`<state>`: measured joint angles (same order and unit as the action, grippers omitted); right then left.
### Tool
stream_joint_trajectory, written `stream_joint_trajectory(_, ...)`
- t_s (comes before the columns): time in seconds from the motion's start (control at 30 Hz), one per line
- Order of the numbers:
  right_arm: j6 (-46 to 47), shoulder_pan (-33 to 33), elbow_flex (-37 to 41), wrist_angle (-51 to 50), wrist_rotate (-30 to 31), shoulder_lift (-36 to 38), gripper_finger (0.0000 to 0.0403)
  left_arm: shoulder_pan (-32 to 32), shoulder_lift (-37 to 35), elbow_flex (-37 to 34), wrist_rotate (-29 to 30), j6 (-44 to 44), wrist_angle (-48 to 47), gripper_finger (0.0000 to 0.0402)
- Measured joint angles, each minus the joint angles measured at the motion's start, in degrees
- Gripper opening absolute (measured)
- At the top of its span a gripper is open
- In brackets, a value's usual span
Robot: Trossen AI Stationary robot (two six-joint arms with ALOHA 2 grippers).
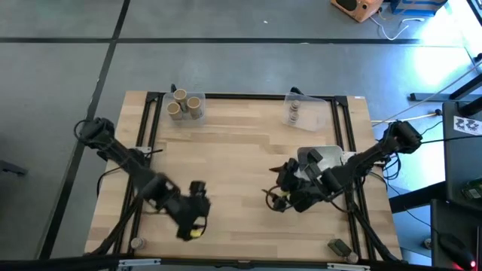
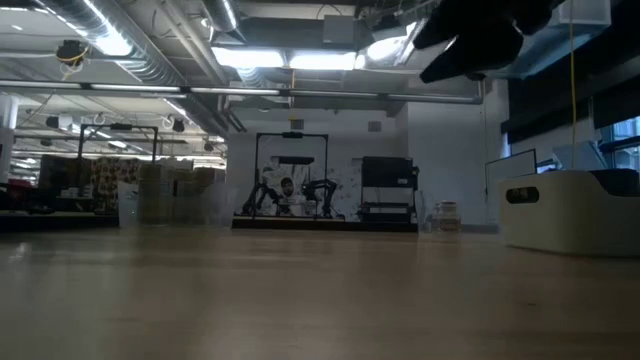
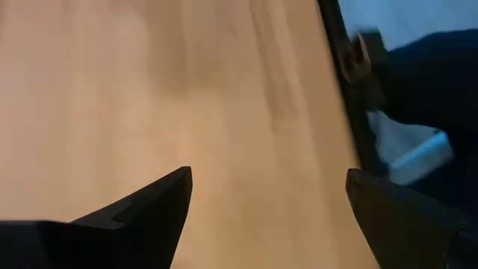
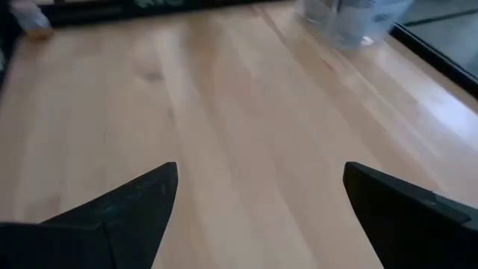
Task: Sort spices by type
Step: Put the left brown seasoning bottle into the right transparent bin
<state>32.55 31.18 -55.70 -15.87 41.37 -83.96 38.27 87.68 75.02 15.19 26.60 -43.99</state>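
Both hands are wide open and hold nothing: the left hand [image 1: 197, 213] over the near worktop [image 1: 241, 150], the right hand [image 1: 280, 190] beside the white dish [image 1: 331, 156]

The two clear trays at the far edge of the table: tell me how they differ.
The left clear tray holds three tan cylinders with pale tops; the right clear tray holds small grey-capped jars. The left tray looks nearly full; the right tray is mostly bare. Both are transparent and sit at the table's far edge, away from both arms.
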Motion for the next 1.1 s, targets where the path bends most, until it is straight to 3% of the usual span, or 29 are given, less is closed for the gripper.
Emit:
stream_joint_trajectory(0.27, 0.0, -0.1, 0.0, 11.6, -0.4, -4.5, 0.038, 13.0, 3.0, 0.7, -8.9, 30.7, -10.2, 0.0336)
stream_joint_trajectory(0.43, 0.7, 0.4, 0.0, 17.4, -1.8, -7.5, 0.038, 19.4, 6.2, 0.7, -17.2, 42.0, -17.5, 0.0336)
stream_joint_trajectory(0.63, 0.8, 1.6, 0.0, 24.5, -4.0, -10.6, 0.038, 24.0, 10.9, 0.6, -24.8, 44.5, -23.8, 0.0336)
stream_joint_trajectory(1.1, 0.8, 3.8, 0.0, 30.4, -3.3, -11.9, 0.038, 28.1, 16.5, 0.3, -30.3, 46.3, -22.5, 0.0336)
